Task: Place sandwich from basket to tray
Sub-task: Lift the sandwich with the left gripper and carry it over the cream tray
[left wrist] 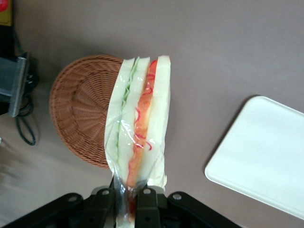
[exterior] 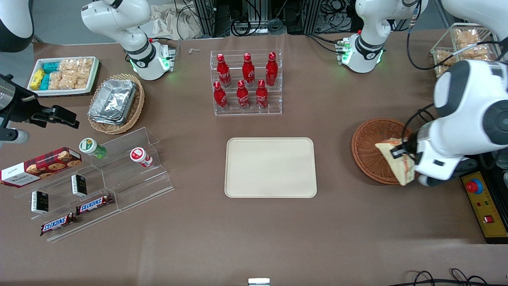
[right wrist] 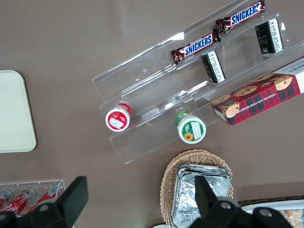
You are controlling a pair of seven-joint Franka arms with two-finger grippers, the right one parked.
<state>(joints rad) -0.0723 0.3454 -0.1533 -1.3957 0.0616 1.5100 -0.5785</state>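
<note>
The sandwich (exterior: 398, 162) (left wrist: 140, 126), a wrapped wedge of white bread with orange-red and green filling, hangs lifted above the edge of the reddish-brown wicker basket (exterior: 371, 149) (left wrist: 83, 114). My left gripper (exterior: 405, 153) (left wrist: 127, 199) is shut on the sandwich's narrow end, and its black fingers (left wrist: 147, 204) pinch the plastic wrap. Nothing else lies in the basket. The cream-beige tray (exterior: 270, 167) (left wrist: 266, 156) lies bare at the middle of the table, beside the basket toward the parked arm's end.
A clear rack of red bottles (exterior: 246, 83) stands farther from the front camera than the tray. A yellow control box (exterior: 486, 204) sits by the working arm. Snack shelves (exterior: 95, 182), a tan basket of foil trays (exterior: 115, 103) and a white snack tray (exterior: 63, 75) lie toward the parked arm's end.
</note>
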